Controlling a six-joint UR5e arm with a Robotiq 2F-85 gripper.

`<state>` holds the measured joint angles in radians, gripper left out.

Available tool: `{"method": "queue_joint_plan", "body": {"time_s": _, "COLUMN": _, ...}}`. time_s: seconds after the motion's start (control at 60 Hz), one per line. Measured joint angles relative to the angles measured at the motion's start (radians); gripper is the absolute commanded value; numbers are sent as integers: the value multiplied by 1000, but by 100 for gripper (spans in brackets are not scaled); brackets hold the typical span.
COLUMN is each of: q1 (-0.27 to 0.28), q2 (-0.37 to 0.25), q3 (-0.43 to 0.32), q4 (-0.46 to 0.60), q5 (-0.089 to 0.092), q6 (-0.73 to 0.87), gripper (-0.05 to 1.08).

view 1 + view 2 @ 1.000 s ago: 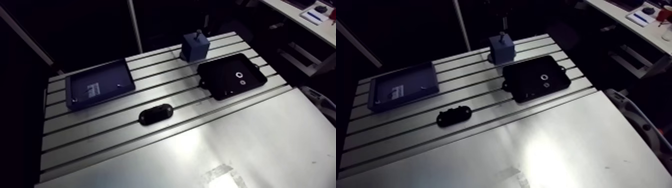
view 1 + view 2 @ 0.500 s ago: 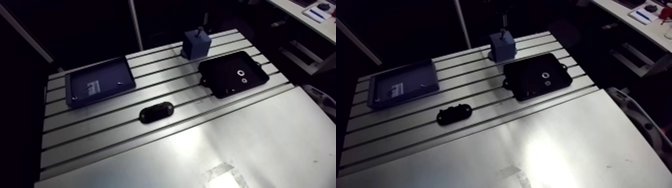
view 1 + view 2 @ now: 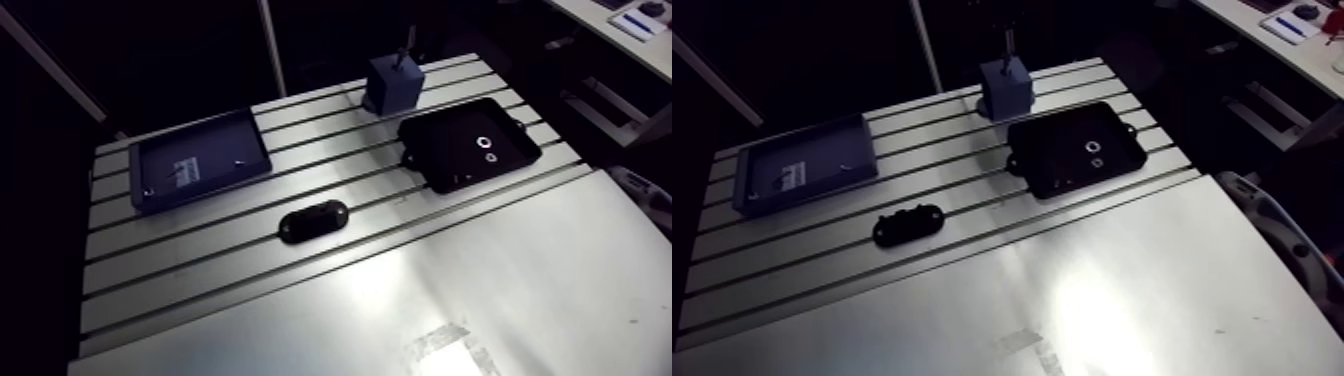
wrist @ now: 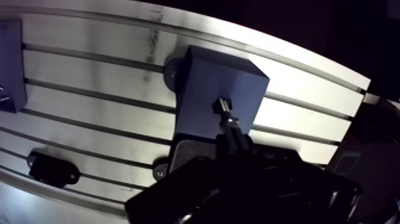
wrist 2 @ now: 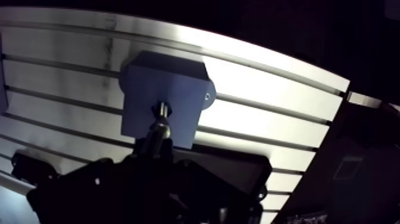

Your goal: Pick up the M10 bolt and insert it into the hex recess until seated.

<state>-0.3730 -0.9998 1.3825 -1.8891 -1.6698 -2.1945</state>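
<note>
The bolt (image 4: 224, 111), a slim grey metal pin, is clamped in the dark gripper (image 4: 233, 140), its end over the flat top of the matte blue block (image 4: 199, 89) — touching or not, I cannot tell. On the slotted table (image 3: 330, 290) nothing has moved since earlier — only the camera shifted.

The arm view looks down steeply from high above the smooth near part of the table (image 3: 500, 290) and faces its far edge. From that distance the blue tray (image 3: 215, 145), the small black part (image 3: 313, 221), the black tray (image 3: 450, 145) and the blue block (image 3: 392, 85) all fit in one frame. The wrist view sits close above the blue block, facing almost straight down at its top face. Both views share the block, the slotted surface around it, the small black part, a corner of the blue tray and part of the black tray.
</note>
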Motion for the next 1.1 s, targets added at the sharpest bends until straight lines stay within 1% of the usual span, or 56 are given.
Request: {"method": "queue_joint_plan", "body": {"time_s": 1.1, "q1": 1, "q2": 20, "q3": -14, "q4": 0, "q5": 0, "q6": 0, "gripper": 103}}
